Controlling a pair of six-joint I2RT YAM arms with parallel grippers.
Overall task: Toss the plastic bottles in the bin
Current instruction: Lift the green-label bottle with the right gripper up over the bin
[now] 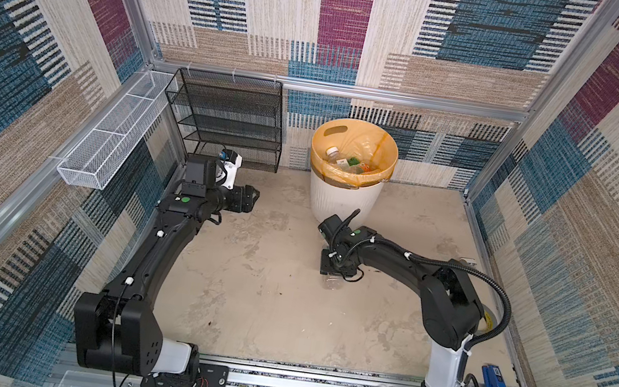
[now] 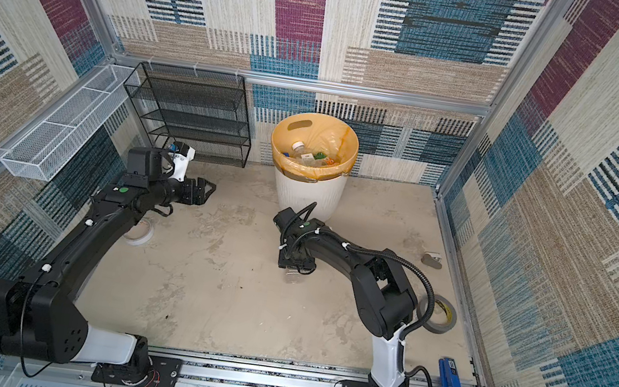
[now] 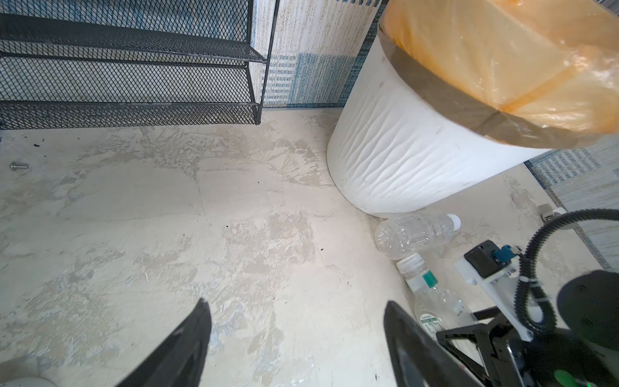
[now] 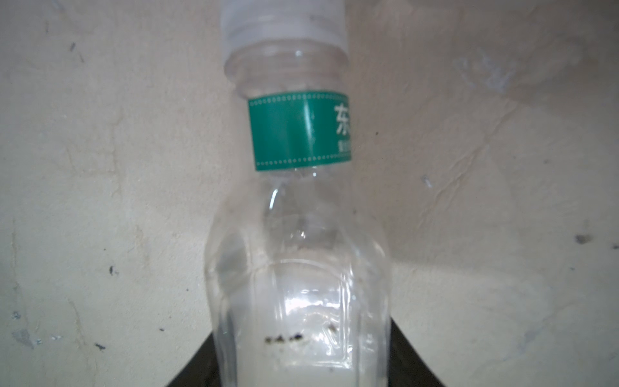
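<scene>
Top view: the right gripper (image 1: 335, 270) is lowered on a bottle (image 1: 331, 283) near the bin (image 1: 340, 203). Left wrist: the left gripper (image 3: 298, 335) is held apart, empty. Right wrist: the bottle is clamped across its slick clear body, so it could be squeezed out.

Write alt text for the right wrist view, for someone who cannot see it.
A clear plastic bottle with a green neck label and a pale cap lies on the mottled beige surface, filling the middle of the frame. Its body sits between the right gripper's dark jaws, close on both sides; whether they grip it is unclear.
</scene>
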